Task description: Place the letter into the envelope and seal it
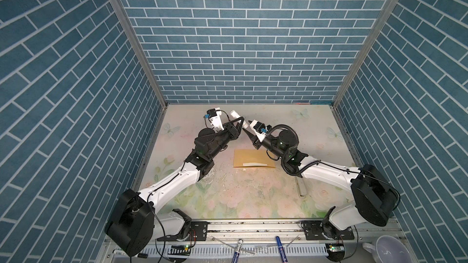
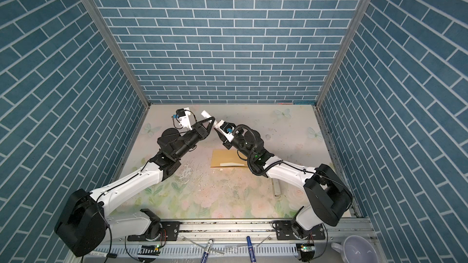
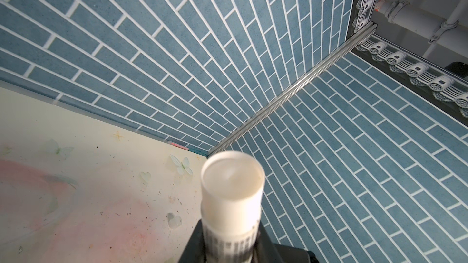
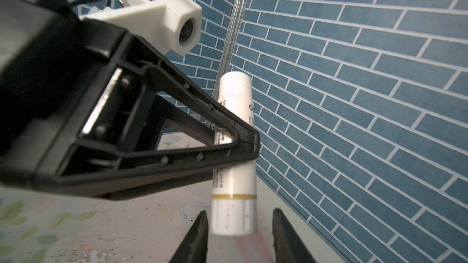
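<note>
The mustard-yellow envelope [image 1: 253, 156] [image 2: 226, 156] lies flat mid-table, with a white strip along its near edge. The letter shows as that white strip. My left gripper [image 1: 240, 120] [image 2: 211, 120] [image 3: 230, 247] is raised near the back of the table and shut on a white glue stick [image 1: 236, 115] [image 2: 206, 114] [image 3: 231, 193] [image 4: 235, 112]. My right gripper [image 1: 247, 125] [image 2: 217, 129] [image 4: 239, 213] meets it from the right. Its fingers [image 4: 200, 228] stand open on either side of the stick's capped end, one nearly touching and the other with a gap.
A white bar-shaped object [image 1: 301, 185] lies on the table under the right arm. Two marker pens [image 1: 238, 247] rest on the front rail and a white cup [image 1: 387, 249] sits at the front right. Blue brick walls close in three sides.
</note>
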Tool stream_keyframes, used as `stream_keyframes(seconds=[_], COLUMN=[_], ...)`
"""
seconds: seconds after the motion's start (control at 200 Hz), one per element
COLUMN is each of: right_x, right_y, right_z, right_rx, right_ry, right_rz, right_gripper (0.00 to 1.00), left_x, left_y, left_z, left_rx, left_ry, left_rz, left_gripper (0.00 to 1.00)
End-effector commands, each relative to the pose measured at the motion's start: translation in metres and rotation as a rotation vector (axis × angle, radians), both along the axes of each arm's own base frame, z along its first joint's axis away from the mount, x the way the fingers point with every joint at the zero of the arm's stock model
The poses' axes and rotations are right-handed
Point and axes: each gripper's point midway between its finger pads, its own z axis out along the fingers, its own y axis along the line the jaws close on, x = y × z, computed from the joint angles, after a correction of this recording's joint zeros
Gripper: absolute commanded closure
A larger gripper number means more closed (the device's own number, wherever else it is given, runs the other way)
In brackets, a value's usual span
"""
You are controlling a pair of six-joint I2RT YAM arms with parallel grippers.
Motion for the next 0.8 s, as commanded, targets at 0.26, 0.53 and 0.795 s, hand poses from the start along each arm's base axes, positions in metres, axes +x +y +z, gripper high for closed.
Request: stream_keyframes(seconds=[0.26, 0.53, 0.795], right_x=[-0.003, -0.0035, -0.0041], right_y=[0.0069, 0.0105, 0.0115], right_z=[0.0372, 0.0355, 0.0372], right_rx=[0.067, 0.057, 0.067], right_ry=[-0.079, -0.068, -0.033], right_rz=[0.01, 0.018, 0.029], right_gripper=[0.61, 0.69, 0.95], left_x=[-0.001, -0.001, -0.0018], left_y=[-0.0018, -0.0023, -0.0032], left_z=[0.0003, -0.0025, -0.0014], left_rx=[0.002, 0.008, 0.014], left_ry=[-0.018, -0.013, -0.024], left_rz=[-0.004, -0.006, -0.012], left_gripper=[1.0, 1.0, 1.0])
